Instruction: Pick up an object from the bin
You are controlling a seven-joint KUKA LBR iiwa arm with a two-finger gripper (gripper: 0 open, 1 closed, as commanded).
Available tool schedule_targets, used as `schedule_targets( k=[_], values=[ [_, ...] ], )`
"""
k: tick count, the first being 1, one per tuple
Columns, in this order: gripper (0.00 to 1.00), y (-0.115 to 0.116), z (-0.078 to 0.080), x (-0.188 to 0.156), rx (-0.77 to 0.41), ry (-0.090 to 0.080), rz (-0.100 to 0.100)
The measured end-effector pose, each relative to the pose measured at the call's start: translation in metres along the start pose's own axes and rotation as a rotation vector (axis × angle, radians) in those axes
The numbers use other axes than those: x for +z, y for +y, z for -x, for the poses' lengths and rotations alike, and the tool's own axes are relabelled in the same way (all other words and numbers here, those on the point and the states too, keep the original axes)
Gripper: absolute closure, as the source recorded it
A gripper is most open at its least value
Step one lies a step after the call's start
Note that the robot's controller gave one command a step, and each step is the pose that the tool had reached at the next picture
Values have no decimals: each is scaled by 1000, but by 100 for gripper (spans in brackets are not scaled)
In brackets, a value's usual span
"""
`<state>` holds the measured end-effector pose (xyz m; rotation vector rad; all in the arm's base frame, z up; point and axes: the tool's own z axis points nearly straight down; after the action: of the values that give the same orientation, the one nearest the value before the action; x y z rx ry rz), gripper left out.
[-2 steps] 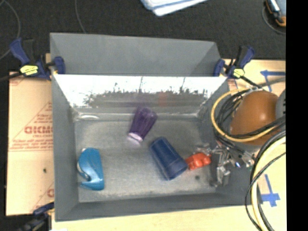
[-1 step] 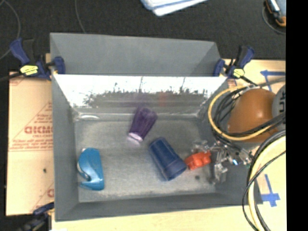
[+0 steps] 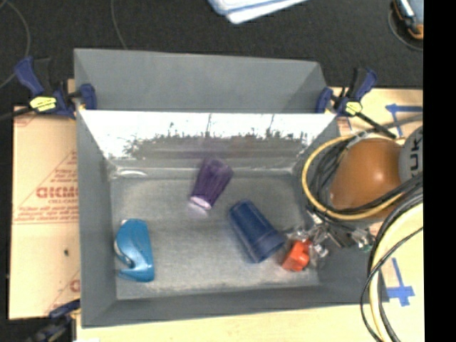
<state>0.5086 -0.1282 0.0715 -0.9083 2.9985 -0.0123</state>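
Note:
My gripper (image 3: 311,239) is low in the bin's right front corner, right at a small orange-red thing (image 3: 296,256) that lies against the bin floor there. A dark blue cup (image 3: 254,231) lies on its side just left of that thing, touching or nearly touching it. A purple cup (image 3: 209,182) lies tipped over farther back, near the middle of the bin.
A light blue rounded object (image 3: 135,250) lies at the bin's left front. The arm with its orange cover and looped cables reaches in over the bin's right wall.

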Motion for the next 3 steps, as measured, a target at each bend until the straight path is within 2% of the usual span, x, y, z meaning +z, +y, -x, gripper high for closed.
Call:
schedule_targets(
  k=[1,2,3],
  values=[
    [100,0,0,0,-2,0,0],
    [100,7,1,-87,-4,-6,-6],
    [100,8,16,-162,34,-9,-9]
  ],
)
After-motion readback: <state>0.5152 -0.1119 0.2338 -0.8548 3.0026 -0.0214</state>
